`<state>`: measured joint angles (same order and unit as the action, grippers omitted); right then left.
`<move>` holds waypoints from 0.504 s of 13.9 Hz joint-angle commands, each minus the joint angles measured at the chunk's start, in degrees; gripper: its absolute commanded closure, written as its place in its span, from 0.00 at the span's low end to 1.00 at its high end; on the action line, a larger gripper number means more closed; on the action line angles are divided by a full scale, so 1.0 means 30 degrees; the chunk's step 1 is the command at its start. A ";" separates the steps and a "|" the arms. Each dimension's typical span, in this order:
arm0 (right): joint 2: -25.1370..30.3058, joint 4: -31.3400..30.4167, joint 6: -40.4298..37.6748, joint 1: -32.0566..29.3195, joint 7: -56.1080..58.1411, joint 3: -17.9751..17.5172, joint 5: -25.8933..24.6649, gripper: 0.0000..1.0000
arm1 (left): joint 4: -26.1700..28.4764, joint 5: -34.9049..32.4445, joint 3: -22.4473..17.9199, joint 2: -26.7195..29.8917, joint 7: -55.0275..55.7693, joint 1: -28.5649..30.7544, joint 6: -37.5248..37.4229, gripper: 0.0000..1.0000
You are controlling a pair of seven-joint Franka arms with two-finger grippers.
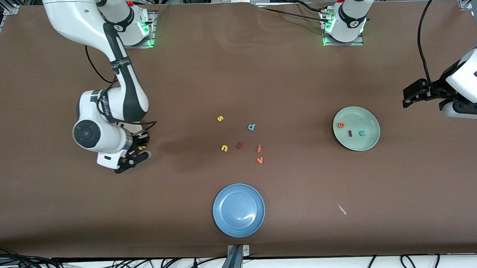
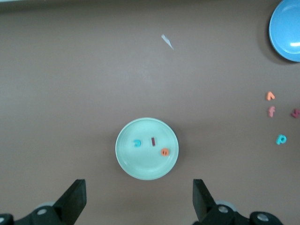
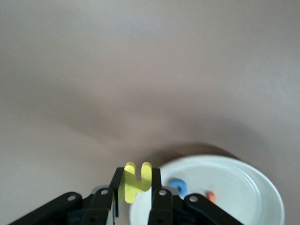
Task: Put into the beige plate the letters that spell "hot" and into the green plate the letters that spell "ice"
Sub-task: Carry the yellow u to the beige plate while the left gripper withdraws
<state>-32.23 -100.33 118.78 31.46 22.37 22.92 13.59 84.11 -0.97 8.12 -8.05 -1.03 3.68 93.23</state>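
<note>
Right hand (image 3: 137,199) pinches the yellow "h" (image 3: 136,181) above the beige plate (image 3: 243,187), where blue "o" (image 3: 178,186) lies. Left hand (image 2: 139,201) waits, fingers wide, high over the table's (image 1: 236,70) end near the green plate (image 1: 367,143).

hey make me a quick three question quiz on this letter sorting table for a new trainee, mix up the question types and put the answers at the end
1. True or false: the green plate holds three letters.
2. Multiple choice: what is pinched in the right end effector? A) a blue ring B) the yellow h C) nothing
3. Fill in: the left end effector hangs open above the ____ plate.

Key
1. True: the orange e, dark red i and teal c lie in it.
2. B, held by the rim of the beige plate, where the blue o and orange t already lie.
3. green
</note>
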 commanded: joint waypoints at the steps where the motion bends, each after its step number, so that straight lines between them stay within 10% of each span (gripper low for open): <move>1: 0.0434 -0.1300 0.0074 0.0003 -0.0163 0.1201 0.1206 1.00 | 0.2550 0.0322 -0.0422 0.1952 -0.0038 -0.0613 0.1356 0.00; 3: -0.0005 -0.1273 0.0015 -0.0785 -0.0163 0.1352 0.1387 0.69 | 0.2725 0.0322 -0.0422 0.2127 -0.0008 -0.0292 0.0832 0.00; 4: -0.0181 -0.1214 0.0015 -0.1138 -0.0192 0.1352 0.1474 0.01 | 0.3016 0.0322 -0.0422 0.2331 -0.0008 -0.0262 0.0625 0.00; 7: -0.0037 -0.0659 -0.0043 -0.0966 -0.1936 0.1062 0.1533 0.00 | 0.4711 0.0322 -0.0743 0.3676 -0.0008 -0.0554 0.1060 0.00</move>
<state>-32.87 -103.43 118.87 27.78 21.30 26.99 17.30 92.97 -0.96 7.05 -1.72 -0.71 2.85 95.29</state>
